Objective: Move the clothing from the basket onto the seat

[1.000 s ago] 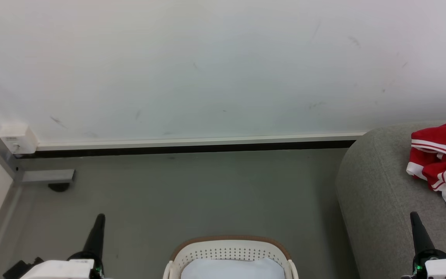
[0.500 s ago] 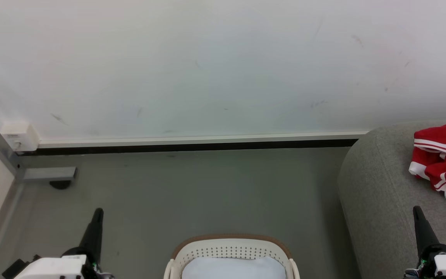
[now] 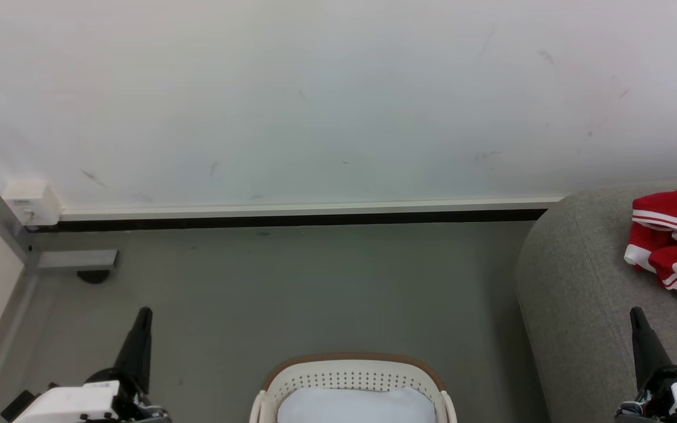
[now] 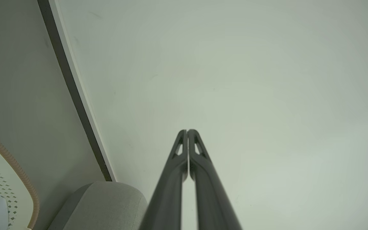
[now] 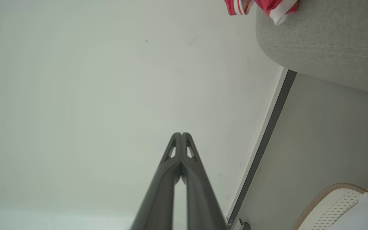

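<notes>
Brown-rimmed cream-white perforated plastic basket is sitting nearest, holding a pale pad, with left gripper and right gripper flanking it, both pinched closed and empty. Farther right, red white-trimmed jerseys are lying on the grey fabric sofa, with a white wall behind.

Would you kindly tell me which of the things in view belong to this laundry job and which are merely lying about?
Belonging to the job:
red jerseys, lying on the grey sofa
cream basket

Just lying about:
pale pad inside the basket
white wall box
grey metal foot on the floor
</notes>
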You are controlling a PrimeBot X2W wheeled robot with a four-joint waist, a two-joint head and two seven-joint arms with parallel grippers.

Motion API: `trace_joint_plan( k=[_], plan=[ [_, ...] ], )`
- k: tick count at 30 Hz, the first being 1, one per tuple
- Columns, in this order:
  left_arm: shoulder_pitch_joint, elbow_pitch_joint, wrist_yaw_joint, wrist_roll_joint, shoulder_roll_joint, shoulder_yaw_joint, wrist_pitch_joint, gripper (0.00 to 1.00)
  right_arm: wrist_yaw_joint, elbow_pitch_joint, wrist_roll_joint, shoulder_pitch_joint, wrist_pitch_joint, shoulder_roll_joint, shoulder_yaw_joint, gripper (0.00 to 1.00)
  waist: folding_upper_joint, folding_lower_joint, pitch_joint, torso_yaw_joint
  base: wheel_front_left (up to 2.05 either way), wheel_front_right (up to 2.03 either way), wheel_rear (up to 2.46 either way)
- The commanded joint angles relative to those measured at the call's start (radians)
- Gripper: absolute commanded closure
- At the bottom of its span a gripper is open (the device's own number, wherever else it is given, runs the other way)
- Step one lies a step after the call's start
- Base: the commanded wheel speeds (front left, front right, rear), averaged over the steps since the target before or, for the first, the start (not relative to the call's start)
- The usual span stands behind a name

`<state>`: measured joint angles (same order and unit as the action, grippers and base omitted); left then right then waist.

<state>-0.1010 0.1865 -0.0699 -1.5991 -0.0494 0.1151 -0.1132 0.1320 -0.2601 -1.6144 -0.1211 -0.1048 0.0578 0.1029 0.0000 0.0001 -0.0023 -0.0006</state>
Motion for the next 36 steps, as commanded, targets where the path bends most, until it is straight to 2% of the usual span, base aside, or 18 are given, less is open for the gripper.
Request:
trace_joint_plan(
  k=[1, 36],
  plan=[
    [-0.011, -0.004, -0.005, -0.019, -0.001, 0.004, -0.004, 1.00, -0.002, 0.004, -0.009, -0.012, -0.004, 0.005, 0.003, 1.00, 0.0000, -0.0001, 0.000, 0.000, 0.00, 0.00, 0.00],
    [-0.011, -0.004, -0.005, -0.018, -0.001, 0.004, -0.004, 1.00, -0.002, 0.005, -0.018, -0.010, 0.005, 0.012, -0.007, 1.00, 0.0000, -0.0001, 0.000, 0.000, 0.00, 0.00, 0.00]
  ],
)
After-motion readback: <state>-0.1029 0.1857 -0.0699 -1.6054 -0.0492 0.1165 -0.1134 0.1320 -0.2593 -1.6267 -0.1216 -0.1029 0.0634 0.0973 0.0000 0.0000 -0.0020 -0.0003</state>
